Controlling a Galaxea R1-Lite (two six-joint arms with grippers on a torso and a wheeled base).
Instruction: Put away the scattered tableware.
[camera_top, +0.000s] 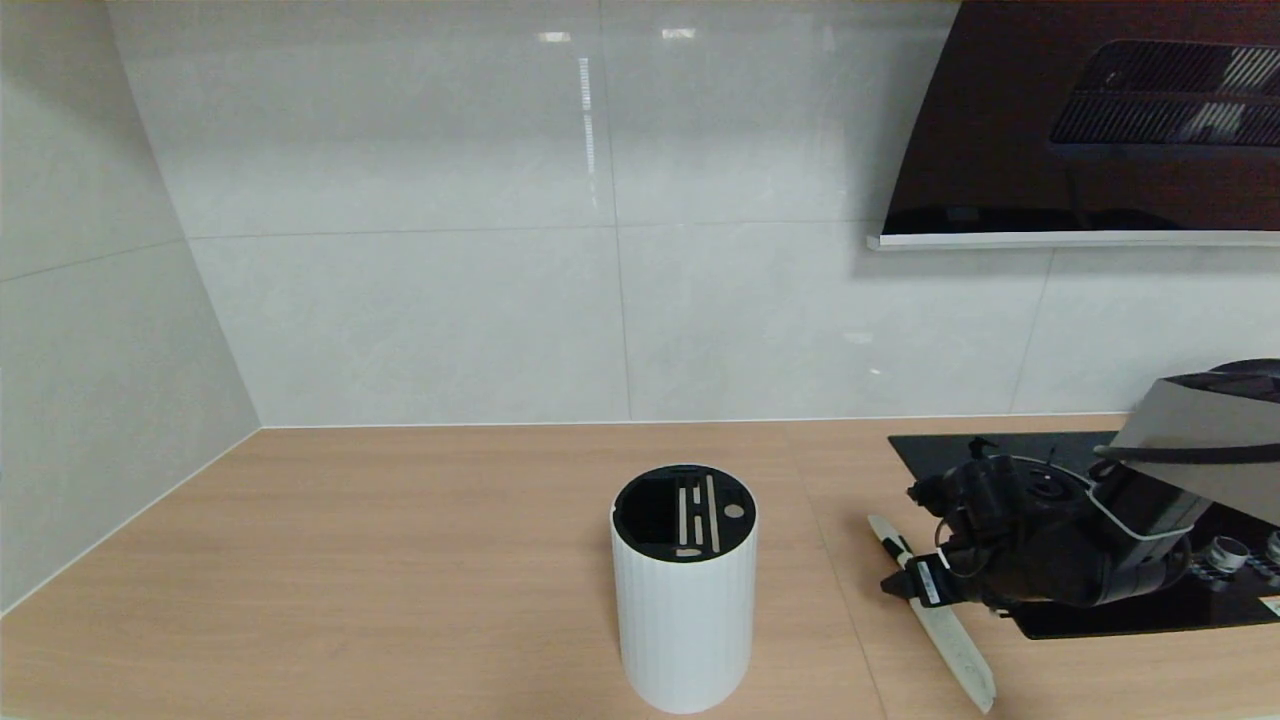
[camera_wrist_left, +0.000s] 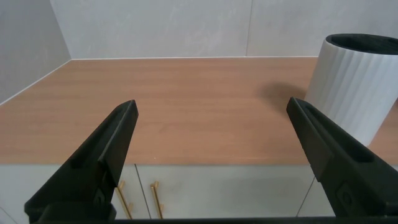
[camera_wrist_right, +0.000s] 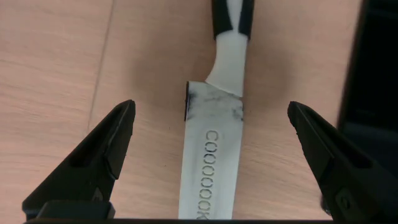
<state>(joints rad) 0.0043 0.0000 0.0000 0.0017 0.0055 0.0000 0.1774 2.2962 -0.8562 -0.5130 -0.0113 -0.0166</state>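
A white ribbed knife holder (camera_top: 685, 600) with a black slotted top stands upright in the middle of the wooden counter; its side also rises in the left wrist view (camera_wrist_left: 357, 81). A white-bladed knife (camera_top: 950, 635) with a black and white handle lies flat on the counter to the right of the holder. My right gripper (camera_top: 908, 548) hovers open just above the knife (camera_wrist_right: 217, 149), straddling the spot where blade meets handle, touching nothing. My left gripper (camera_wrist_left: 211, 162) is open and empty, off the counter's front edge, to the left of the holder.
A black cooktop (camera_top: 1000, 452) lies at the right, its edge close beside the knife. A dark range hood (camera_top: 1080, 130) hangs on the tiled wall above it. Bare wooden counter (camera_top: 400, 560) stretches left of the holder to the corner walls. Cabinet handles (camera_wrist_left: 154, 198) show below the counter front.
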